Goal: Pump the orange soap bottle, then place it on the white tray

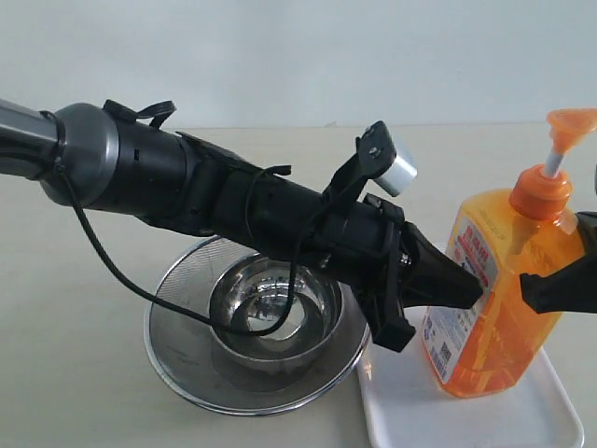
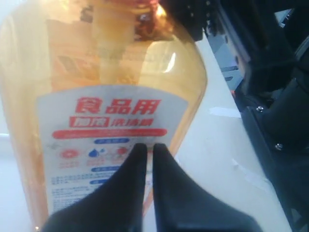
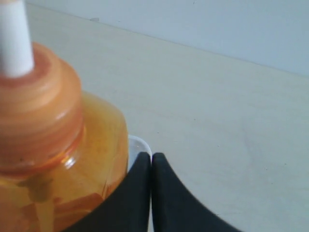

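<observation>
Matte tabletop [image 1: 75, 373]; translucent orange soap bottle [image 1: 494, 280] on white tray [image 1: 401, 411]; left gripper [image 2: 148, 151], right gripper [image 3: 151, 160] jaws together.

Laboratory-style robot test bench: bare beige table [image 3: 217, 121] beneath the fingers [image 3: 130, 203]; blank pale wall [image 3: 193, 24] beyond them.

Bottle [image 1: 490, 308]: translucent orange plastic, glossy, bright glints on the shoulder. Label [image 2: 111, 121] smooth w/ slight sheen, paper or film, can't tell. Pump stem [image 3: 15, 41] white plastic, matt; collar [image 3: 38, 111] orange plastic, ridged. Tray [image 1: 401, 411]: white plastic, smooth, soft gloss. Strainer [image 1: 182, 350]: fine metal mesh, dull silver, shinier rim. Bowl [image 1: 238, 303] inside it: polished metal, mirror-bright. Table [image 1: 75, 373] pale, matt, smooth. Left gripper [image 1: 474, 291] and right gripper [image 3: 151, 155]: black, matt, plastic-looking. Left arm [image 1: 187, 182] shell black semi-gloss, grey metal-look band.
</observation>
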`<state>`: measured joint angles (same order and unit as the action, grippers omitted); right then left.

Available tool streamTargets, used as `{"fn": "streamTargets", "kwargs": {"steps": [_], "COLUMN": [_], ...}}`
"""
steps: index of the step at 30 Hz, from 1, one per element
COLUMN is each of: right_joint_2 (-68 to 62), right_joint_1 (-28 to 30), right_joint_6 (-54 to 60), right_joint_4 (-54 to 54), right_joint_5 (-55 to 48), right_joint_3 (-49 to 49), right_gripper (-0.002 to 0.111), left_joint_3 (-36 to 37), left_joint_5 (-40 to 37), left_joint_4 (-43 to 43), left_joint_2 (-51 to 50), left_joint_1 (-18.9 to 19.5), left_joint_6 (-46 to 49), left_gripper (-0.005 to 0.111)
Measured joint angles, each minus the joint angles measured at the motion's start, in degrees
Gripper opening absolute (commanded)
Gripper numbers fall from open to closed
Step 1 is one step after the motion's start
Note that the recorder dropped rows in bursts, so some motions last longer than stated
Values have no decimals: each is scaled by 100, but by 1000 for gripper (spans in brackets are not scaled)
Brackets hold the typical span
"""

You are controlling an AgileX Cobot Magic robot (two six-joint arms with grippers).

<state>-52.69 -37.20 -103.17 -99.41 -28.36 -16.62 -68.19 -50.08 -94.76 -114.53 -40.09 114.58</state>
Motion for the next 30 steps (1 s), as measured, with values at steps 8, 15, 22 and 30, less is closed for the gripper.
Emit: {"fn": "streamTargets", "kwargs": {"steps": [8, 15, 22, 30], "right_joint_2": [68, 911, 2308, 3772], "right_joint_1": [0, 0, 0, 0], "right_joint_6": [402, 1156, 2070, 2409], "right_joint_4": [413, 1409, 2465, 2717], "right_joint_5": [-514, -896, -873, -873], "right_joint_3": [0, 0, 0, 0], "right_gripper": [0, 0, 0, 0], "left_joint_3": [0, -11, -4, -4], "left_joint_5": [257, 325, 811, 1766], "left_joint_4": [25, 525, 1970, 2505], "left_joint_2": [69, 626, 1457, 2563], "left_joint_1": [149, 728, 1387, 2277], "left_joint_6": [-24, -354, -1496, -2219], "left_gripper": [5, 5, 5, 5]}}
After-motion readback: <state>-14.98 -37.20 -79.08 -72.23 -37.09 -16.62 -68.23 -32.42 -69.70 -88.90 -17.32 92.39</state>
